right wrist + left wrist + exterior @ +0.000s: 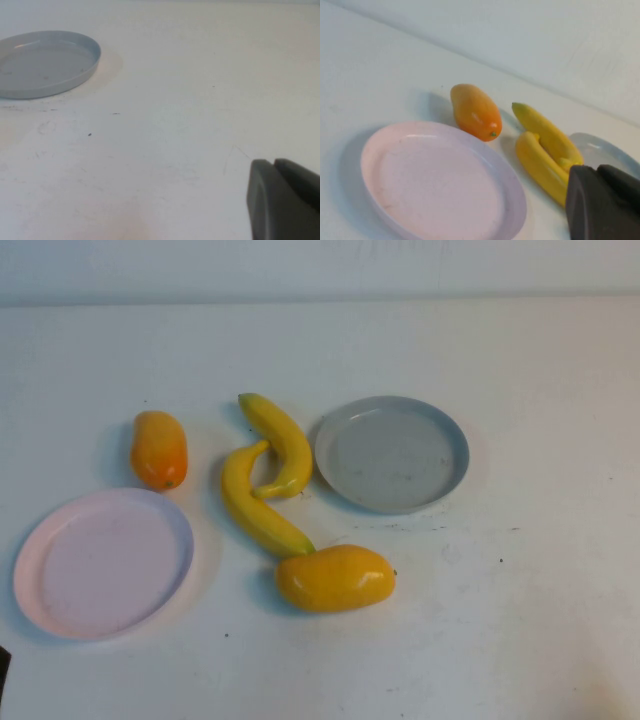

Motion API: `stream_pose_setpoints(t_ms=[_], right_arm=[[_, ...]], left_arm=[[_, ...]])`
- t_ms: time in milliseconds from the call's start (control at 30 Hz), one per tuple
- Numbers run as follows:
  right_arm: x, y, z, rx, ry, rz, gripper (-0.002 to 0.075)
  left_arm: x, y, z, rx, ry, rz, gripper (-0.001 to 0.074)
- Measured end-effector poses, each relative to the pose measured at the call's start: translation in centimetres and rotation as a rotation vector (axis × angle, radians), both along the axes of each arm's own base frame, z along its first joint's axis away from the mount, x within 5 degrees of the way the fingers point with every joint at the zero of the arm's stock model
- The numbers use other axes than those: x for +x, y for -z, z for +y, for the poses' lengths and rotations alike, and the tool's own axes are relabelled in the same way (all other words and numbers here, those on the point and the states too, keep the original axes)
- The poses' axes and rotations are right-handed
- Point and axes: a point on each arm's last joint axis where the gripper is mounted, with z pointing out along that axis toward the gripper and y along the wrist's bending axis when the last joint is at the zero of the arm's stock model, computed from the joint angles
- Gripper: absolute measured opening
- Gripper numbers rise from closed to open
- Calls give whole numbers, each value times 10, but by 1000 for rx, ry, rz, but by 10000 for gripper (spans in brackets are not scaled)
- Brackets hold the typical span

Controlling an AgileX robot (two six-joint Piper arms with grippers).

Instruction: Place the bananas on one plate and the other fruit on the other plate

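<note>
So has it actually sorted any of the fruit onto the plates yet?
Not yet. The grey-blue plate and pink plate hold nothing. Both bananas lie on the table between them, the orange mango beside the pink plate, the yellow mango nearer the robot. Nothing is in hand: the left claw and right claw sit back, gripping nothing. All four fruits remain.

Scanning for lettering — nothing readable on the pink plate [60,585], the grey-blue plate [440,445], or the fruit — left gripper [600,200] at the table's seven o'clock, right gripper [282,197] near four o'clock, both unmarked
</note>
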Motion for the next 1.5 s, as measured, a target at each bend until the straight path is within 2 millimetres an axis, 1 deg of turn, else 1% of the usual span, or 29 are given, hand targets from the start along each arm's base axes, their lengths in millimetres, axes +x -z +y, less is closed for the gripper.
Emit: stream_pose_setpoints(t_ms=[67,200,400,533,667,767,867,933,1133,1333,1433,1500], right_arm=[[0,0,0,0,0,0,-16],[0,0,0,0,0,0,-16],[0,0,0,0,0,0,-16],[0,0,0,0,0,0,-16],[0,0,0,0,0,0,-16],[0,0,0,0,0,0,-16],[0,0,0,0,0,0,-15],[0,0,0,0,0,0,-16],[0,0,0,0,0,0,-16],[0,0,0,0,0,0,-16],[0,0,0,0,0,0,-16],[0,0,0,0,0,0,-16]], left_arm=[[0,-2,0,-47,-5,-15,-5],[0,-5,1,-80,-14,-37,-5],[0,-7,0,-236,-7,-12,-5],[3,-30,-4,-249,24,48,-5],[15,-56,-13,-202,85,229,-5],[29,-74,-20,-102,155,371,-5],[48,-90,-27,25,244,496,-5],[62,-98,-30,98,290,553,-5],[117,-111,-35,231,340,691,-5],[181,-114,-44,281,367,772,-5],[211,-116,-57,337,413,825,-5],[229,-115,-71,391,449,869,-5]])
